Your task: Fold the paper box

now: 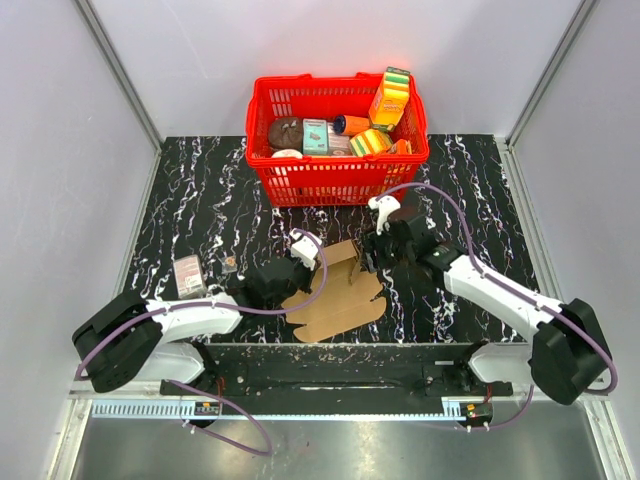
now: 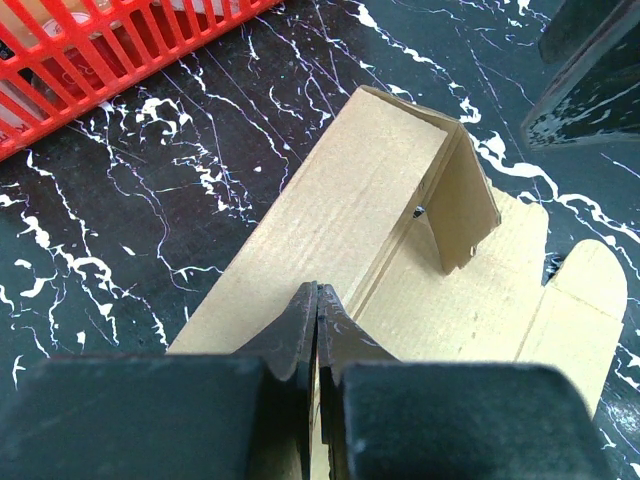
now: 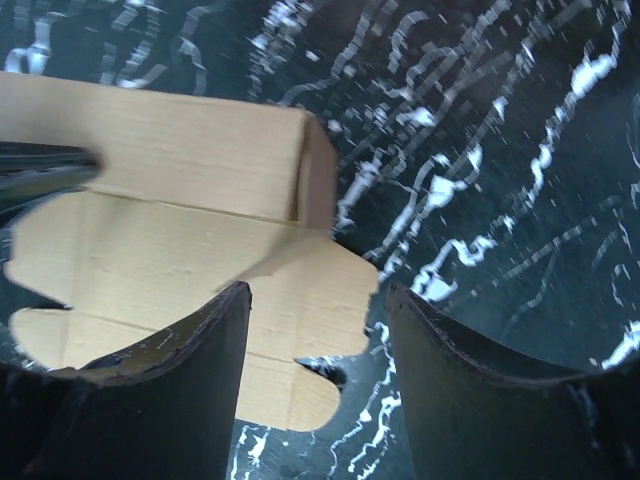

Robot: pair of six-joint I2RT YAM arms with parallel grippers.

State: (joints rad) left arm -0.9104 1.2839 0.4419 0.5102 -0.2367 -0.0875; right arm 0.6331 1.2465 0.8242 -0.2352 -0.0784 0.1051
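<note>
I see left tool [image 2: 317, 303] pinched shut on a raised panel of the plain brown cardboard paper box [image 1: 345, 310], half-folded on black marbled worktop [image 1: 200, 200]. Right tool [image 3: 318, 295] is spread open over its flaps, holding nothing.

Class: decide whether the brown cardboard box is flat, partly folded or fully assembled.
Partly folded. One panel of the paper box is raised with its end flap bent; remaining flaps lie spread.

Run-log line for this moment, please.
left gripper: shut on paper box | right gripper: open at its flaps, holding nothing | fold: one wall raised, rest flat
</note>
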